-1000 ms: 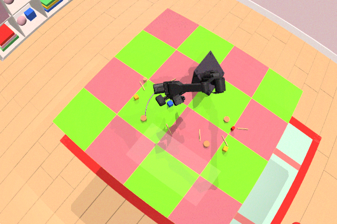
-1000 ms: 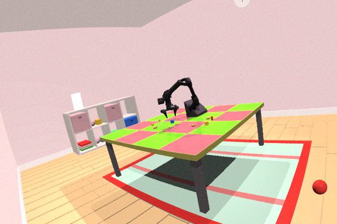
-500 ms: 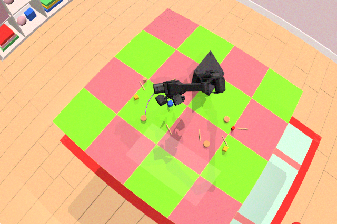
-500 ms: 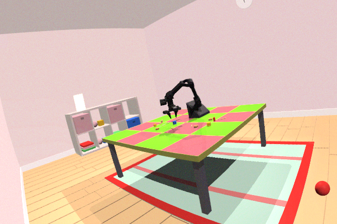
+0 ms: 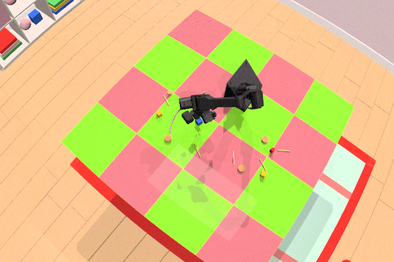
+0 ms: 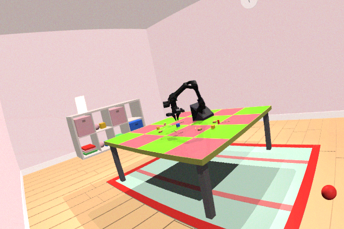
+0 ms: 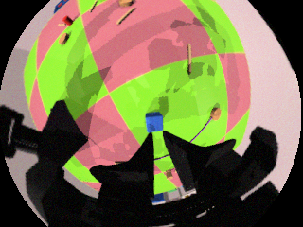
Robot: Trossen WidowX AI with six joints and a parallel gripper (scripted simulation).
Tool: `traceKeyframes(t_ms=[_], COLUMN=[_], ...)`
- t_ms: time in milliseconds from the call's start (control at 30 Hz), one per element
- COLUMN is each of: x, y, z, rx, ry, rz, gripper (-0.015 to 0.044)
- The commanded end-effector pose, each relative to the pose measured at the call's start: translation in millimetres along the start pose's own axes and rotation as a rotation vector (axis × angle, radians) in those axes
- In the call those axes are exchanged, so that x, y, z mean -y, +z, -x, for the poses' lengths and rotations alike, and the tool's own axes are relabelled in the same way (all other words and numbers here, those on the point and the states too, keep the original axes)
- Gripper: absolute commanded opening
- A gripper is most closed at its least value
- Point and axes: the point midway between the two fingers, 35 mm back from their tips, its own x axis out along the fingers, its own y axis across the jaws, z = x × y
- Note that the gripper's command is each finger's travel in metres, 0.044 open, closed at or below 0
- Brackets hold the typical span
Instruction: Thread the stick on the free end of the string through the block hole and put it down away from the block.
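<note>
The blue block [image 5: 199,121] [image 6: 178,124] [image 7: 153,122] stands on the table; its hole is not visible. The round button [image 5: 167,138] [image 6: 160,131] [image 7: 215,113] lies beyond it. The purple string [image 5: 172,123] [image 7: 201,129] curves from the button and passes out of sight under the arm. Part of a stick [image 5: 202,93] [image 7: 120,162] shows beside the arm and left of the fingers; its joint with the string is hidden. My gripper [image 6: 176,121] [image 7: 157,134] is nearly shut above the table, close to the block, with a narrow gap between its fingertips and no stick seen in it.
A loose stick [image 5: 197,150] [image 7: 189,59] lies near the block. Another stick [image 5: 165,100] and a yellow cube [image 5: 159,113] lie past the gripper. A red piece [image 5: 272,149], a yellow cube [image 5: 263,173], wooden discs and several sticks lie farther off.
</note>
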Motion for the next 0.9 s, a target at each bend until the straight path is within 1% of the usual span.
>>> traceKeyframes(t_ms=[0, 533, 833, 867], x=[0.0, 0.0, 0.0, 0.0], y=[0.0, 0.0, 0.0, 0.0], z=[0.0, 0.0, 0.0, 0.0], rx=[0.000, 0.000, 0.000, 0.000], ry=[0.000, 0.000, 0.000, 0.000], rz=[0.000, 0.000, 0.000, 0.000], gripper=[0.0000, 0.0000, 0.0236, 0.0244])
